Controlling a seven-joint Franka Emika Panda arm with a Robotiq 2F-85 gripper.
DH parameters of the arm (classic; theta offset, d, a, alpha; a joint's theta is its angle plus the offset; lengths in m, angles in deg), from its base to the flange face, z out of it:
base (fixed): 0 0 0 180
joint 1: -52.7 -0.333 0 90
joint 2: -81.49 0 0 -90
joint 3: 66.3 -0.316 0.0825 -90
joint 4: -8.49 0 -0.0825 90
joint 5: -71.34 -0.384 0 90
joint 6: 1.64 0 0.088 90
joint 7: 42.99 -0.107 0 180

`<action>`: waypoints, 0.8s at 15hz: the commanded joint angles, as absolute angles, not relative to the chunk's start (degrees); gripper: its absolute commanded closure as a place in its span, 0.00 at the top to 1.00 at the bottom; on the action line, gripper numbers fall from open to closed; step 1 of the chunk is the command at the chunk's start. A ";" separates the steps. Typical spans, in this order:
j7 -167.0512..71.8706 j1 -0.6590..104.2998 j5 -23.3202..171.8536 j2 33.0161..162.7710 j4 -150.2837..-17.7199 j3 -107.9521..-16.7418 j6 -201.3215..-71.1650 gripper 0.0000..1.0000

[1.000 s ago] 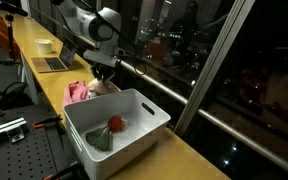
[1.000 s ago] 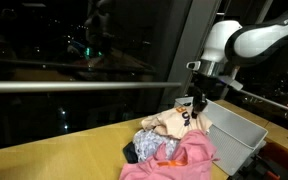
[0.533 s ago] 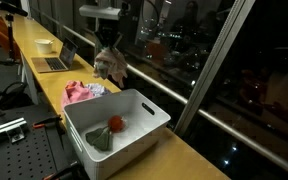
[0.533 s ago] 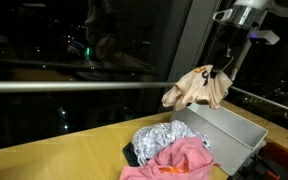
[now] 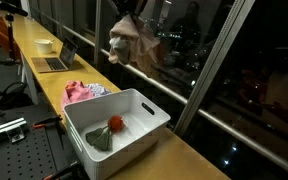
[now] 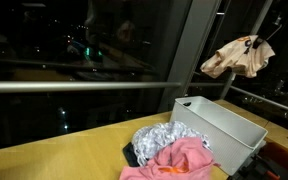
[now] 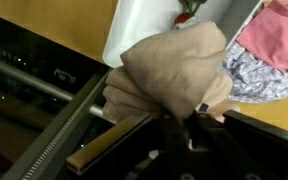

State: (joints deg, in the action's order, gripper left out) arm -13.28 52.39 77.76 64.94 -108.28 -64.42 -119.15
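A beige cloth hangs high in the air, well above the wooden table, and shows as a tan bundle in both exterior views. My gripper is shut on the cloth, whose folds fill the middle of the wrist view. Only the gripper's dark tip shows at the top of an exterior view. Below stands a white plastic bin that holds a red item beside a green cloth.
A pink cloth and a grey patterned cloth lie heaped on the table beside the bin. A laptop and a cup stand farther along the table. Dark windows with a rail run alongside.
The gripper has lifted the beige cloth off the pile by the bin and carried it high up. The pink and grey cloths stayed on the table.
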 commanded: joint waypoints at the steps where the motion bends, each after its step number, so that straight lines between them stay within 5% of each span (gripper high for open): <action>1: -9.70 53.75 77.78 62.52 -112.28 -59.48 -120.05 0.03; 8: -8.54 54.14 76.93 64.71 -118.48 -56.49 -124.23 0.03; 9: -9.01 54.12 77.13 65.19 -118.76 -56.75 -124.29 0.38; 12: -9.90 54.16 78.21 66.02 -119.44 -57.65 -124.73 0.53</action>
